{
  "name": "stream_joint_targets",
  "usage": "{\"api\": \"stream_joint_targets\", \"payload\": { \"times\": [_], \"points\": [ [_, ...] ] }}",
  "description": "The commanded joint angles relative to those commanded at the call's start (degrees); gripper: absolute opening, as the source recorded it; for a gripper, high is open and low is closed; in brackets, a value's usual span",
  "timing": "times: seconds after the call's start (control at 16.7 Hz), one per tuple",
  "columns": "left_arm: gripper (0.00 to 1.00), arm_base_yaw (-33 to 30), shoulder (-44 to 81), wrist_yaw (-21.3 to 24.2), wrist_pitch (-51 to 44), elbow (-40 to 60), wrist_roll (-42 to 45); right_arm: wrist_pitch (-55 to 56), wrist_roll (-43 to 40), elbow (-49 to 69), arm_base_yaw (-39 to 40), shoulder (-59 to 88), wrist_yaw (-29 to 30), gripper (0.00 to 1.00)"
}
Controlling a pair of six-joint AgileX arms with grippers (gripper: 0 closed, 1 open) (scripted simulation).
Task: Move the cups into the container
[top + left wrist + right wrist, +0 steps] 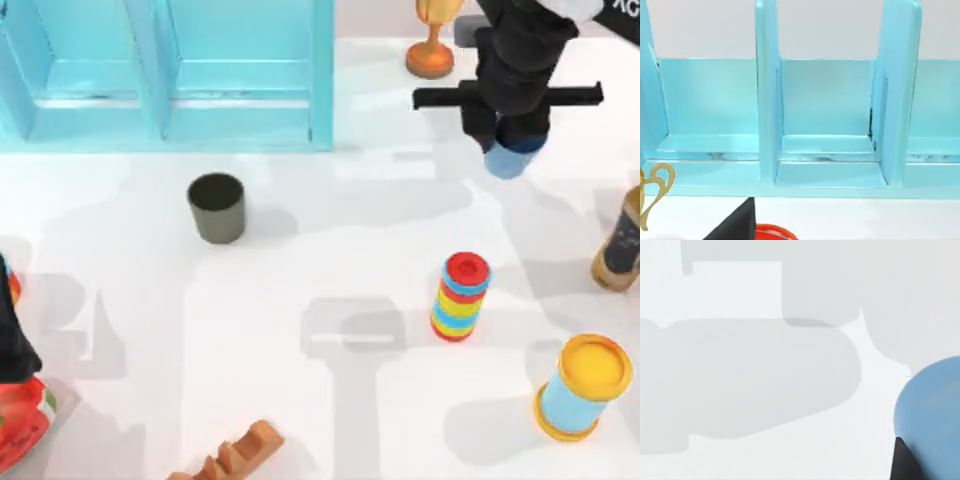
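Cups number two — one blue cup, one dark olive-grey cup. In the top view the blue cup hangs at about one o'clock from the table's middle, pinched by the right gripper, whose fingers are closed against it; the right wrist view shows its blue wall above bare white table. The olive-grey cup stands upright at about ten o'clock, just below the one light-blue container, apart from it. That container, with upright dividers, fills the eleven o'clock corner. Left arm sits at the nine o'clock edge; I cannot tell how its fingers stand. Nearby: one striped ring stack, one yellow-topped cylinder.
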Motion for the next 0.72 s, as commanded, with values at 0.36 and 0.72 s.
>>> {"api": "stream_joint_targets", "payload": {
  "times": [0.36, 0.72],
  "points": [
    [1.0, 0.0, 0.0, 0.0, 0.0, 0.0, 0.0, -5.3, -4.7, 1.0, -4.7, -5.0, -0.9, 0.0],
    [1.0, 0.0, 0.0, 0.0, 0.0, 0.0, 0.0, -4.4, -7.7, 0.4, -6.9, -8.6, -2.2, 0.0]
  ]
}}
